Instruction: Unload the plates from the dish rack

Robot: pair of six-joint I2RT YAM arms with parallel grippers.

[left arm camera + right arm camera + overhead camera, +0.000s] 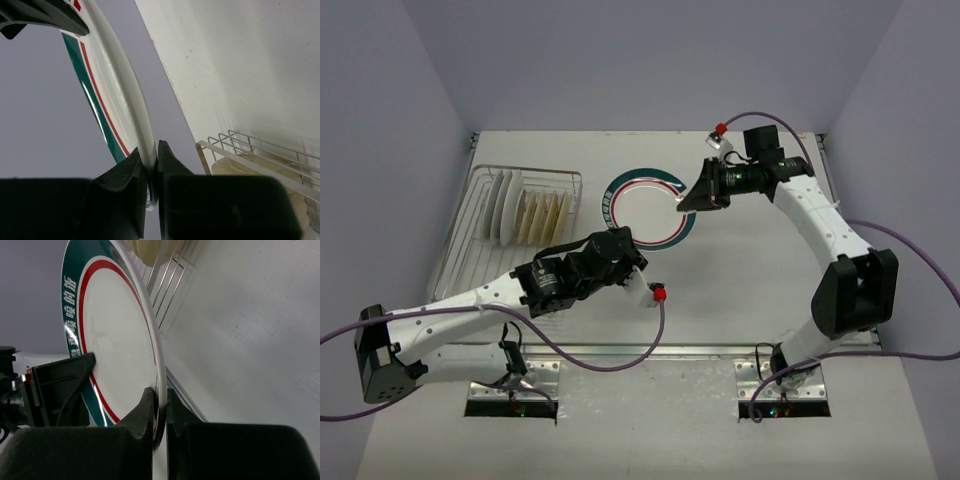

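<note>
One plate, white with a dark teal rim and a red ring, is held between both grippers over the middle of the table. My left gripper is shut on its near-left rim; the left wrist view shows the edge pinched between the jaws. My right gripper is shut on the plate's right rim, seen close in the right wrist view, where the plate's face fills the left. The dish rack stands at the left with several plates upright in it, the tan ones on the right.
The rack's wire rim and tan plates show at the lower right of the left wrist view. Rack rods show behind the plate in the right wrist view. Purple cables trail off both arms. Grey walls close in the table.
</note>
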